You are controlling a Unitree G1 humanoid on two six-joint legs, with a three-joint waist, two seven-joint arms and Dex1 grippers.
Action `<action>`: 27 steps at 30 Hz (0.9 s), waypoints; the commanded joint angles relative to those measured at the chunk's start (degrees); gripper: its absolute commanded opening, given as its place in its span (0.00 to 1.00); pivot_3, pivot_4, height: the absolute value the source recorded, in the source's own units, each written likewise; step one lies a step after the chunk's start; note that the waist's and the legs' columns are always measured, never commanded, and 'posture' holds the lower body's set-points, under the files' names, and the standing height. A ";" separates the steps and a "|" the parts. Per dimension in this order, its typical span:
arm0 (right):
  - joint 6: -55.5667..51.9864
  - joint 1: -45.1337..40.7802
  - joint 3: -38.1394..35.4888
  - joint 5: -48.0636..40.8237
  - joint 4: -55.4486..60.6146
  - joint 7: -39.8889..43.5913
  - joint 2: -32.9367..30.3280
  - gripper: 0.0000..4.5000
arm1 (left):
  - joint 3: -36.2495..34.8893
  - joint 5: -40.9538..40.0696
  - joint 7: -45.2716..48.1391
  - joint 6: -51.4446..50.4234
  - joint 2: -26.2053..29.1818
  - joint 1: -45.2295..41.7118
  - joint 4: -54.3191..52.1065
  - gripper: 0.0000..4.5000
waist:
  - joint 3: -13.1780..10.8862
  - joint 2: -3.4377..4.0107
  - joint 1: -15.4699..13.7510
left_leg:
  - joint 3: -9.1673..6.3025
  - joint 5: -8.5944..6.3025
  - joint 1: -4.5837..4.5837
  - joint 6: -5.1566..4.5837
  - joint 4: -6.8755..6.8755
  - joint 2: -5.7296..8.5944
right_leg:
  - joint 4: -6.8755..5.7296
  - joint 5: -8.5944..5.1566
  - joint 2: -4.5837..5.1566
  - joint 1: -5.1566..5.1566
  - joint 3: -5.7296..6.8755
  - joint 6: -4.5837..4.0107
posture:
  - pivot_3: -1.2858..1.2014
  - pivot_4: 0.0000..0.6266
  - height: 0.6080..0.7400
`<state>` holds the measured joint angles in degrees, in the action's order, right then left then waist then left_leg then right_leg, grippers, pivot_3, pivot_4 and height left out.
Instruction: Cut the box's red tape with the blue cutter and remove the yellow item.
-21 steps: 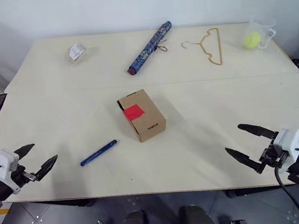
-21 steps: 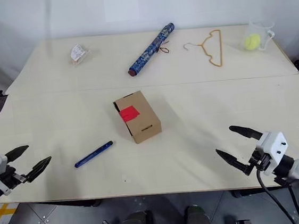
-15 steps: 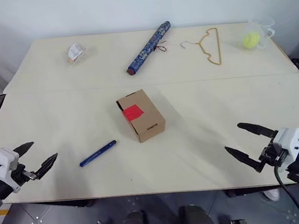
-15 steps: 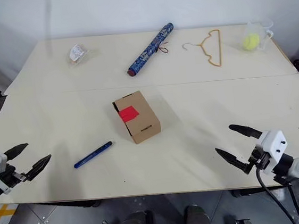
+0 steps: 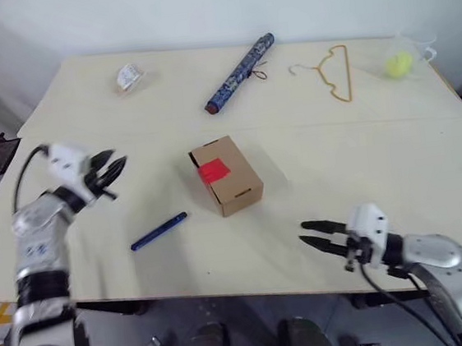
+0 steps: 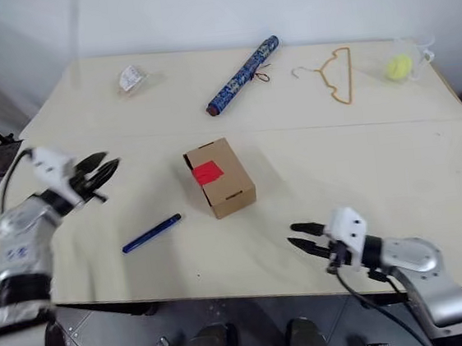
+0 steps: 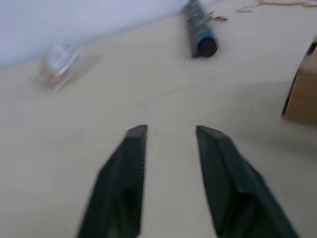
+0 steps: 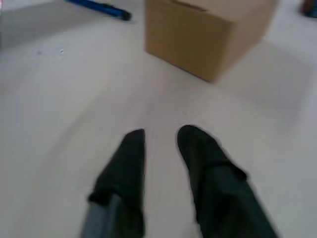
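Black and ridged, the two fingers of our left tool (image 5: 113, 167) stand a narrow gap apart with nothing between them, hovering over bare desk (image 5: 361, 151) at about nine o'clock from the box (image 5: 226, 175). Our right tool (image 5: 316, 237) sits at about five o'clock from the box, its two smooth black fingers also slightly parted, pinching nothing and touching nothing.

The box is one small brown cardboard carton, matte and sharp-edged, lying near the desk's middle with one red tape (image 5: 213, 171) square flat on its top. One blue cutter (image 5: 159, 231), a slim glossy stick, lies at about seven o'clock from the box, just beside it and apart from both tools.

Along the far edge we count one long blue patterned umbrella (image 5: 239, 73) at twelve o'clock, one thin tan wire hanger (image 5: 335, 73) at one o'clock, one pale yellow-green ball (image 5: 398, 64) in a clear cup at two o'clock, and one crinkled clear wrapper (image 5: 130, 78) at eleven o'clock. The desk itself is pale cream, smooth, with one seam across it.
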<state>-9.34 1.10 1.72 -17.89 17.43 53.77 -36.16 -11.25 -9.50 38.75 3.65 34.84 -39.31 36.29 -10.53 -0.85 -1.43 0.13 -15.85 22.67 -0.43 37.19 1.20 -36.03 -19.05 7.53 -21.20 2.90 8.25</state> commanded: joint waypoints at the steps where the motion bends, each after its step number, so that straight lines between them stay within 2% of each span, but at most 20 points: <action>1: -5.91 -2.51 4.39 2.10 2.01 -1.88 0.21 0.00 | 3.47 4.76 -2.69 4.11 -1.28 -8.03 8.95 0.08 | 0.03 -0.06 0.24 | 0.15 -0.02 0.08 -0.03 0.01 0.03 | -0.06 0.02 -0.01 -0.08 0.00 0.03 | 0.52 0.24 1.00; 2: -7.86 -4.00 5.61 2.61 1.96 -2.93 0.93 0.00 | 4.35 5.32 -2.73 4.96 -2.51 -10.80 11.68 0.01 | 0.02 -0.07 0.29 | 0.25 -0.01 0.17 -0.05 0.03 0.08 | -0.10 0.07 -0.01 -0.21 0.02 0.07 | 0.52 0.24 1.00; 9: -21.06 -12.78 8.15 0.44 2.24 -7.09 5.35 0.00 | 8.65 8.88 -2.16 7.32 -8.16 -20.12 24.33 0.00 | 0.00 -0.10 0.32 | 0.35 -0.07 0.51 -0.07 0.10 0.09 | -0.01 0.07 -0.01 -0.44 0.46 0.08 | 0.52 0.24 1.00; 12: -24.89 -16.40 8.80 0.25 1.35 -8.83 7.58 0.00 | 10.00 8.00 3.90 6.15 -11.86 -21.68 25.99 0.00 | 0.00 -0.11 0.22 | 0.43 -0.07 0.55 -0.07 0.12 0.08 | 0.01 0.07 0.01 -0.43 0.58 0.08 | 0.52 0.24 1.00; 16: -28.44 -18.77 7.73 -0.59 0.78 -10.53 8.93 0.00 | 10.81 7.15 10.23 3.16 -13.63 -21.40 25.18 0.00 | -0.01 -0.13 0.10 | 0.50 -0.07 0.65 -0.07 0.31 0.10 | 0.00 0.07 0.01 -0.37 0.69 0.08 | 0.52 0.24 1.00; 19: -31.07 -20.77 4.89 -1.62 -0.10 -12.11 8.73 0.00 | 11.21 4.29 18.56 -1.70 -14.63 -19.24 20.11 0.00 | -0.02 -0.14 0.23 | 0.50 -0.08 0.66 -0.08 0.29 0.09 | -0.01 0.07 0.01 -0.39 0.69 0.08 | 0.52 0.24 1.00; 22: -32.30 -21.07 3.15 -2.36 -0.08 -12.41 7.96 0.00 | 11.83 3.68 20.98 -4.62 -14.72 -17.51 15.99 0.00 | -0.02 -0.14 0.25 | 0.47 -0.08 0.65 -0.08 0.30 0.07 | -0.04 0.07 0.02 -0.39 0.69 0.07 | 0.52 0.24 1.00; 27: -31.84 -19.96 -4.11 -2.33 -1.79 -8.03 -3.28 0.00 | 17.19 -0.54 28.63 -19.58 -15.04 -7.88 -7.27 0.00 | -0.03 -0.12 -0.02 | 0.42 -0.12 0.65 -0.16 0.31 -0.03 | -0.04 0.08 0.14 -0.34 0.65 0.09 | 0.52 0.24 1.00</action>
<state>-42.74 -18.20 1.06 -19.64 15.10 44.30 -37.63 1.94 -7.55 63.21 -10.51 21.05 -48.98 37.70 -10.56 -0.97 -1.45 0.56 -15.99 23.34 -0.64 37.51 1.18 -36.05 -18.96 7.69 -21.54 3.55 8.36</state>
